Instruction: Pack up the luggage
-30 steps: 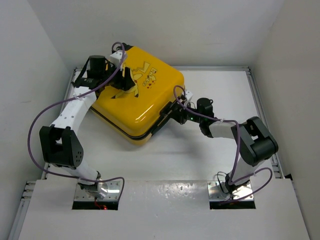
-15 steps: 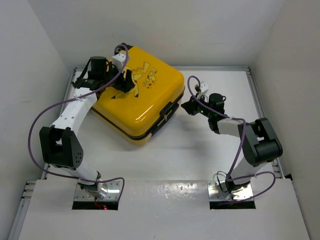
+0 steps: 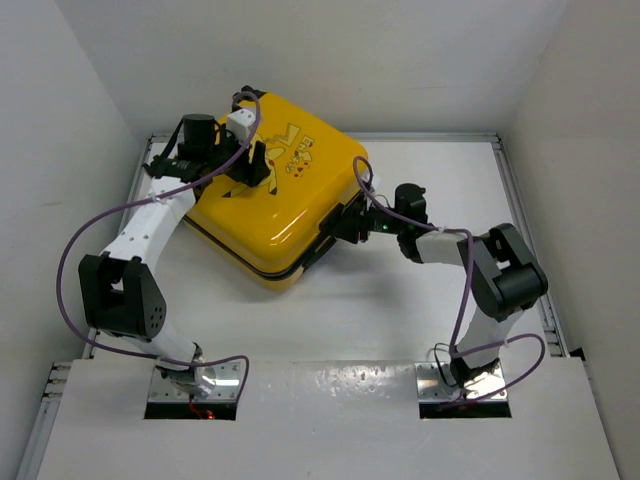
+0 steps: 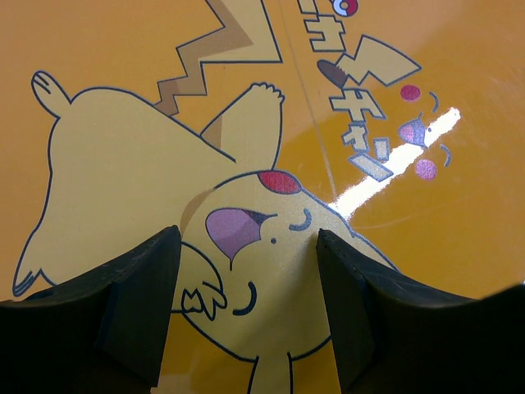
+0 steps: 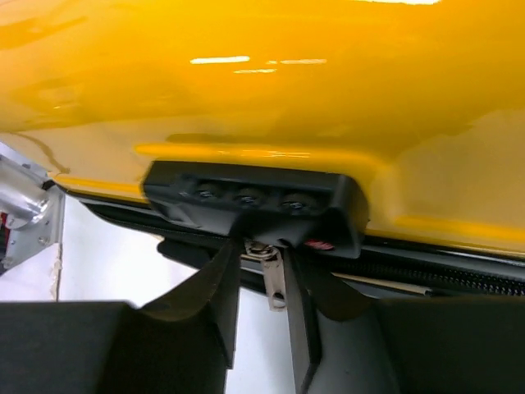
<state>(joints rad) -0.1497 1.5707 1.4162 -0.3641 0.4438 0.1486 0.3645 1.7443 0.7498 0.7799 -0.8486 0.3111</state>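
The luggage [image 3: 290, 205], a yellow hard-shell suitcase with a cartoon print, lies closed and flat at the back left of the table. My left gripper [image 3: 262, 165] is over its lid, open, with the fingers [image 4: 139, 304] straddling the printed figure [image 4: 246, 246] and nothing between them. My right gripper [image 3: 345, 222] is at the suitcase's right side, just under the black combination lock [image 5: 254, 205]. Its jaws stand narrowly open around the hanging metal zipper pull [image 5: 275, 283]: a gap shows on the left side, and the right finger is close beside it.
White walls enclose the table [image 3: 420, 290] on three sides, with a metal rail [image 3: 525, 230] along its right edge. Purple cables loop off both arms. A metal bracket [image 5: 25, 205] shows at the left of the right wrist view.
The right gripper drew back to the right, off the suitcase, then came back in to the lock with its jaws a little wider. The left gripper has hardly moved.
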